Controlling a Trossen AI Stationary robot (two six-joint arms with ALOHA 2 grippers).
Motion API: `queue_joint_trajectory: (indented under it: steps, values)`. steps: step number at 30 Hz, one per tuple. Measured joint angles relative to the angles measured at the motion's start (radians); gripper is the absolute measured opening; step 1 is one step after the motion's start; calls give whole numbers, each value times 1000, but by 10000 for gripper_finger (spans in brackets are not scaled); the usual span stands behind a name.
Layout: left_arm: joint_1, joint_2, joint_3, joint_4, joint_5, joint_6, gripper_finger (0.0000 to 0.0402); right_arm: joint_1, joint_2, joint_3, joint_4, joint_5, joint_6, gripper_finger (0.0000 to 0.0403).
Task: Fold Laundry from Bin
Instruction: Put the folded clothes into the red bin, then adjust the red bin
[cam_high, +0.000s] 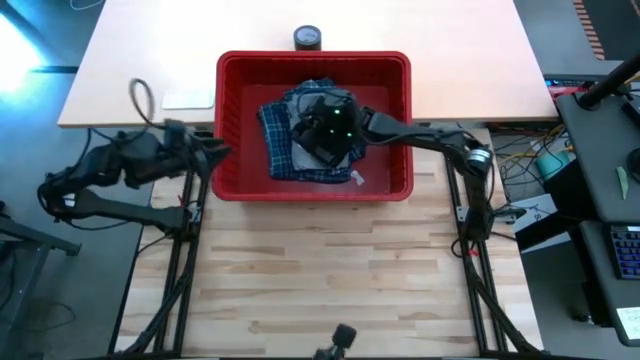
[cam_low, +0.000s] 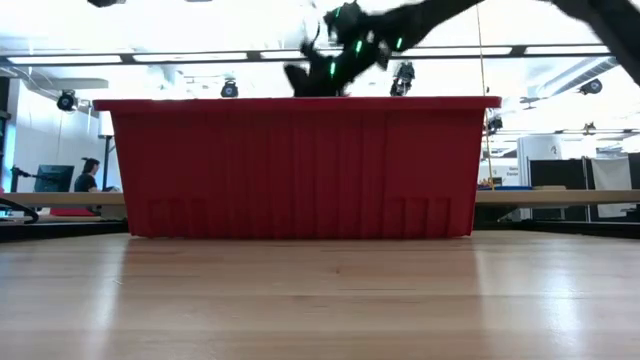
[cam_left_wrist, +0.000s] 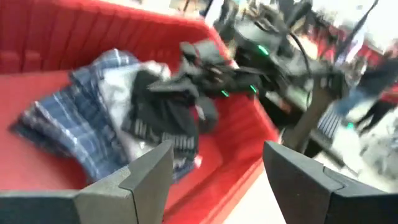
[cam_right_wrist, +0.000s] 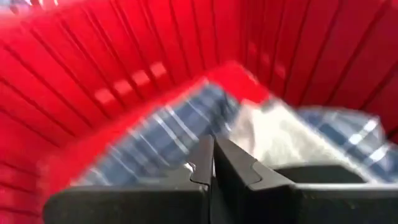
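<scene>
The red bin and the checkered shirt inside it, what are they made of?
The bin looks like hard plastic: a solid glossy red, with moulded ribs down its walls. The plaid shirt looks like soft woven cloth, maybe cotton: blue and white lines cross it and it lies crumpled in folds. The exact fibre can't be told.

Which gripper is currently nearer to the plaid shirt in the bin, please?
The right gripper, shut, is directly above the plaid shirt inside the bin; the left gripper, open, waits at the bin's outer left wall.

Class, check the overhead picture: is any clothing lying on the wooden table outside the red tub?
No. All the clothes sit inside the red tub; none lies on the table.
</scene>
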Motion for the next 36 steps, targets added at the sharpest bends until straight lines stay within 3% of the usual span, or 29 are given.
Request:
queue_joint_trajectory:
  steps: [1, 6, 10, 14, 18, 21, 24, 27, 32, 36]
  values:
    - [0, 3, 22, -1, -7, -10, 231, 11, -26, 0, -11, 0, 20, 9]
    - [-37, -24, 45, 77, 39, 305, 231, 75, -161, -76, 21, 2, 91, 9]
    - [-51, -81, -60, 209, 51, 416, 231, 160, -336, -258, 105, 2, 132, 9]
    - [-59, -145, -224, 355, 136, 473, 231, 281, -558, -470, 138, 4, 206, 9]
    - [-58, -186, -360, 472, 157, 449, 231, 417, -812, -605, 69, 3, 211, 9]
    - [-59, -207, -429, 490, 240, 372, 231, 479, -994, -668, -100, 2, 129, 9]
    - [-86, -222, -513, 594, 354, 352, 231, 534, -1149, -731, -219, 4, 253, 9]
    - [-129, -237, -591, 716, 355, 347, 231, 570, -1275, -806, -198, -9, 387, 9]
    - [-250, -241, -650, 716, 354, 310, 231, 620, -1361, -929, -187, -124, 460, 9]
    - [-320, -204, -664, 701, 354, 191, 231, 646, -1295, -1029, -37, -121, 611, 9]
